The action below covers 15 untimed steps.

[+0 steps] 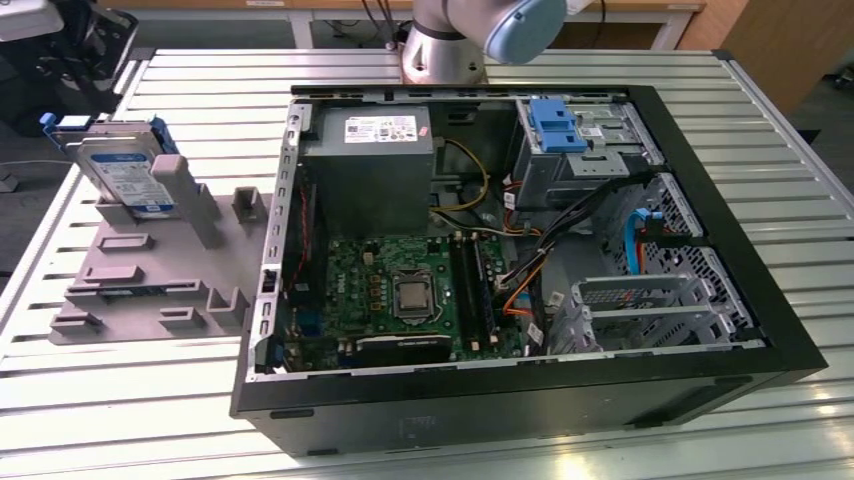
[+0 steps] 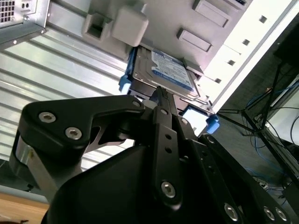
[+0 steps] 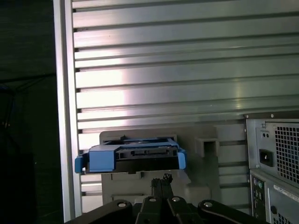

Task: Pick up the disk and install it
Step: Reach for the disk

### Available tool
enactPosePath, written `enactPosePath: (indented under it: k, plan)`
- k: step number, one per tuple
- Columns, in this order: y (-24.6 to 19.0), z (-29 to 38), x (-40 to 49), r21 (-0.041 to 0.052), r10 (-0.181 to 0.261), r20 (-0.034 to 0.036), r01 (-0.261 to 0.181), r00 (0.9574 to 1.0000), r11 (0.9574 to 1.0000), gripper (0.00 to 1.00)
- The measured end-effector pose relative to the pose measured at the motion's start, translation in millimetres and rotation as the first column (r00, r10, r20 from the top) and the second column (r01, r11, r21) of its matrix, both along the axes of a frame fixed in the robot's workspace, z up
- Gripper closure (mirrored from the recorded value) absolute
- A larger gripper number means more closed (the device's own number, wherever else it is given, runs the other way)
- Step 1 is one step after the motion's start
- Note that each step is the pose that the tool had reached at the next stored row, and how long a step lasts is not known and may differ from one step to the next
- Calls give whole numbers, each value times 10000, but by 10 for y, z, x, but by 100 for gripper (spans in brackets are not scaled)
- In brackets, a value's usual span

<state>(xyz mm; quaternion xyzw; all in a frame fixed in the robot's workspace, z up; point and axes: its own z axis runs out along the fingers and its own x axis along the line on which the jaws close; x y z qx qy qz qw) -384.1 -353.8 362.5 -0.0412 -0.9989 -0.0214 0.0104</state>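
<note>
The disk [image 1: 118,172] stands propped on edge in a grey slotted fixture [image 1: 147,275] on the table [image 1: 441,75], at the exterior view's left, well apart from the open computer case [image 1: 767,350]. It leans back with its labelled face turned up and toward the case; its long axis slopes from the fixture's base up and away. In the first wrist view the disk's [image 3: 135,156] connector end faces the camera, with the blue carrier wrapped around both sides. A grey post [image 1: 180,195] of the fixture rises just beside the disk's lower edge. Inside the case lie the grey power supply [image 1: 374,165], the green motherboard [image 1: 400,290], a ribbed blue latch [image 1: 558,125] and a metal drive cage [image 1: 641,300], with cables strung between them. The arm [image 1: 461,35] rises at the table's far side. The pincer [image 3: 161,178] shows in both wrist views with its fingers drawn together on nothing — pointed at the disk's [image 2: 163,70] near end and close to it, though contact cannot be told.
</note>
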Motion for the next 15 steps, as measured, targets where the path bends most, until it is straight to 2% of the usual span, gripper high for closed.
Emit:
enactPosePath:
  k: [3,8,15]
  plan:
    - [7,-3,-96,1,-1,2,1,10000,10000,89]
    - [11,-3,-130,0,-1,1,1,10000,10000,89]
    - [22,-7,-272,0,-1,2,1,10000,10000,89]
